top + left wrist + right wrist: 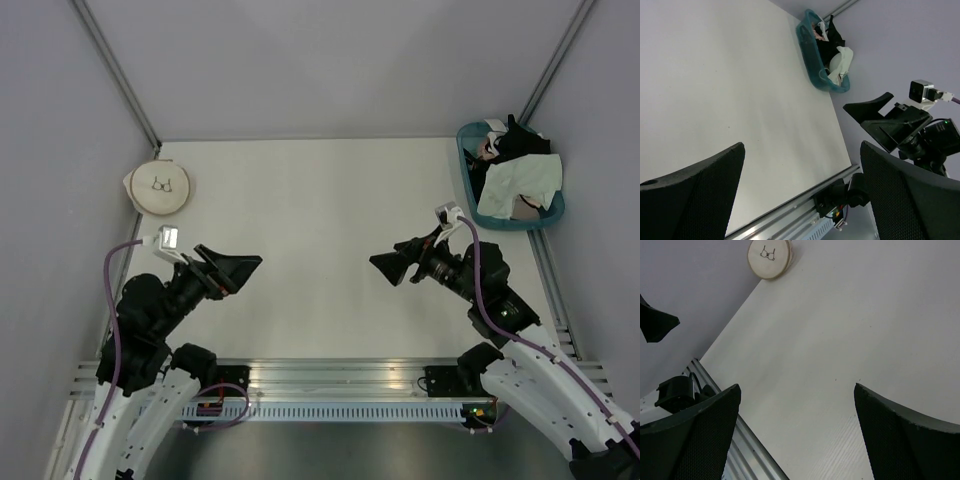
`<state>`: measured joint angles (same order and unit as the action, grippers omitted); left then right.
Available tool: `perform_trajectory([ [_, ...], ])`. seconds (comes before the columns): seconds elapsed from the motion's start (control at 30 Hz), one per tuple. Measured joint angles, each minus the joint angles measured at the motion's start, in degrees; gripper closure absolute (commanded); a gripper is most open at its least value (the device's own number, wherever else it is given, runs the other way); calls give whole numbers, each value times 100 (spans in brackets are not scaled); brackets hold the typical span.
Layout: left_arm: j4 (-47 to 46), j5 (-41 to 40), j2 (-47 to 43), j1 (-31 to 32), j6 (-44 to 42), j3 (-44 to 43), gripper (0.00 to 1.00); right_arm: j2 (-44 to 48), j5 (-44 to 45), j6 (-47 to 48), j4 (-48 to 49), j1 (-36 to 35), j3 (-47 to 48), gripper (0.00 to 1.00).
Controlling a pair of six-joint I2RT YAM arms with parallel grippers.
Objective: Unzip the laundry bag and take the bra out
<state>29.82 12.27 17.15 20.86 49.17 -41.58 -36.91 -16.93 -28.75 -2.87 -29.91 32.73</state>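
Laundry bag (160, 187), seemingly zipped, lay at the far-left corner of the table (320, 210), bra unseen, presumably inside; left gripper (245, 272) and right gripper (385, 270) hung wide open, empty, well apart from it, evidently poised before approach.

Top view looks down from behind; wrist views skim the shared table (320, 200), facing inward.

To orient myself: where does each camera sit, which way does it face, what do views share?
Top external: overhead behind the bases, looking down; both arms, left gripper, right gripper.
Left wrist: faces right across the table; own fingers, teal basket, right gripper.
Right wrist: faces left; own fingers, laundry bag.
Shared: top view shows both too.
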Motion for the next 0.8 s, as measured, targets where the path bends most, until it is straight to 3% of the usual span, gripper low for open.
perform_trajectory([
  [0.3,-546,-710,1233,0,-190,199,1,393,-297,-155,-251,0,-2,2],
  [0.5,-723,-2179,3790,-142,-404,-310,1,719,-417,-201,-422,0,-15,2],
  [0.67,-739,-3038,6113,-1016,-511,-1497,1,981,-428,-205,-658,0,-24,2],
  [0.8,-734,-3840,7073,-1602,-516,-2155,0,1021,-428,-162,-951,0,-28,2],
])
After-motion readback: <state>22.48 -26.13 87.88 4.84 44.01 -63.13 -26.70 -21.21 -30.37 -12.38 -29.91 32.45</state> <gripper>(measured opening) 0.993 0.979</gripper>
